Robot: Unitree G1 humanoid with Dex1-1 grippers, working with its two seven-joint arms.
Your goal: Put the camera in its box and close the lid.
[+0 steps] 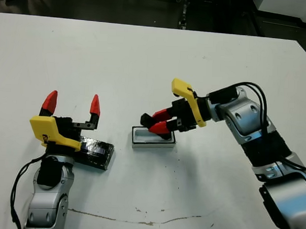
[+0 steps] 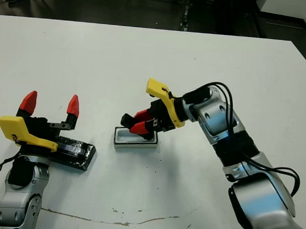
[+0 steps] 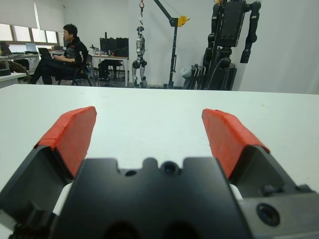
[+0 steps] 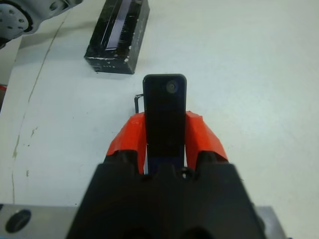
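The white bench point(image 1: 145, 53) carries few items. A thin brownish crack or stain line point(image 1: 138, 220) runs along the near edge. Nothing lies between the box and the lid. Beyond the bench, the left wrist view shows a seated person point(image 3: 65, 57) at a desk and idle robot hardware on stands point(image 3: 230, 40).

The box point(image 1: 153, 139) is a shallow rectangular tray with a black rim and pale lining, resting flat near the bench centre. The lid point(image 1: 96, 152) is a flat, glossy black rectangle with a reflective top. It lies to the left of the box, apart from it and partly beneath the left gripper's body.

The camera point(image 4: 165, 117) is a slim black oblong with rounded corners and a small round lens near its far end. The right gripper point(image 1: 159, 122) is clamped on it, one red finger pressed against each long side. The camera's far end projects past the fingertips. The right gripper and the camera sit directly over the box, angled down toward its left end. Contact with the lining cannot be determined.

The left gripper point(image 1: 72, 105) is spread wide with nothing between its fingers, pointing away across the bench above the lid.
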